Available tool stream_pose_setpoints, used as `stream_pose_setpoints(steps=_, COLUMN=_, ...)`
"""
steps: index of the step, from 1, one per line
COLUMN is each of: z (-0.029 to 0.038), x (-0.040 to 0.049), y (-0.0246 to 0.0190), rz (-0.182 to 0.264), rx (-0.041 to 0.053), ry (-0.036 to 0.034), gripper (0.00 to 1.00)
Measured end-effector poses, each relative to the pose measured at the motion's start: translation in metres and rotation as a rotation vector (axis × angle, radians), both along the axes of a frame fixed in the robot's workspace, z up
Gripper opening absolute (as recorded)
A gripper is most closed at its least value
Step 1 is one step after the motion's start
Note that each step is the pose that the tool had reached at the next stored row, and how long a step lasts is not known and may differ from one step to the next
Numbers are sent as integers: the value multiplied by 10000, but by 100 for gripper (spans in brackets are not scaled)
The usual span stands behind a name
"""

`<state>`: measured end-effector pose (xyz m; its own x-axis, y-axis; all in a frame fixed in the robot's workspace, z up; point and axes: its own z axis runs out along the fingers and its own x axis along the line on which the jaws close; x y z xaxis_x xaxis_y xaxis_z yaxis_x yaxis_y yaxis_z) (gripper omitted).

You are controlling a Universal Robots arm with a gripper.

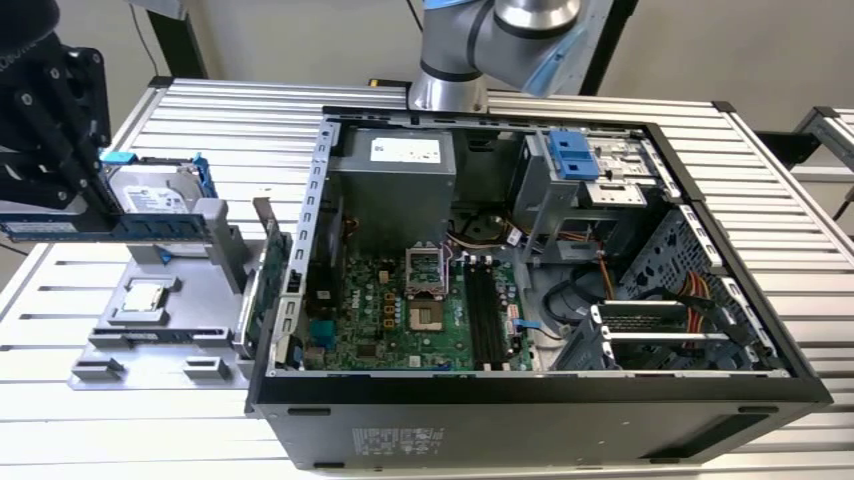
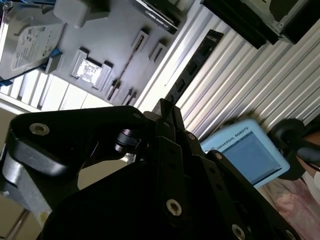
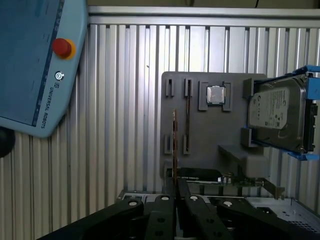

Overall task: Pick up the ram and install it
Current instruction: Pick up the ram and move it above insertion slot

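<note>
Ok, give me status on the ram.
Gripper shut on ram. Ram over gray fixture, outside the case. Upright green card stands between.

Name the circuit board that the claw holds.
The ram, the thin blue stick gripped by the claw; the green card stands upright beside the case and the motherboard lies inside it.

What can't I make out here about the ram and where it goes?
- Ram: one end cut off by the exterior view's left edge; first wrist view has it edge-on, chips hidden.
- Slots: latches too small to judge in the exterior view.
- Gripper: in the second wrist view its own body hides the grip.
</note>
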<state>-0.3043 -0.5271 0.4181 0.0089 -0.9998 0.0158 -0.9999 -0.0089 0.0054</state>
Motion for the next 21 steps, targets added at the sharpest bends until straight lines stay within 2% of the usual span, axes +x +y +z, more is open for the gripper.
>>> stream_pose_setpoints(steps=16, z=0, x=259, y=0, rz=0, rx=0, ry=38, gripper=0)
stream_pose_setpoints(steps=21, z=0, x=309, y=0, rz=0, rx=1, ry=39, gripper=0)
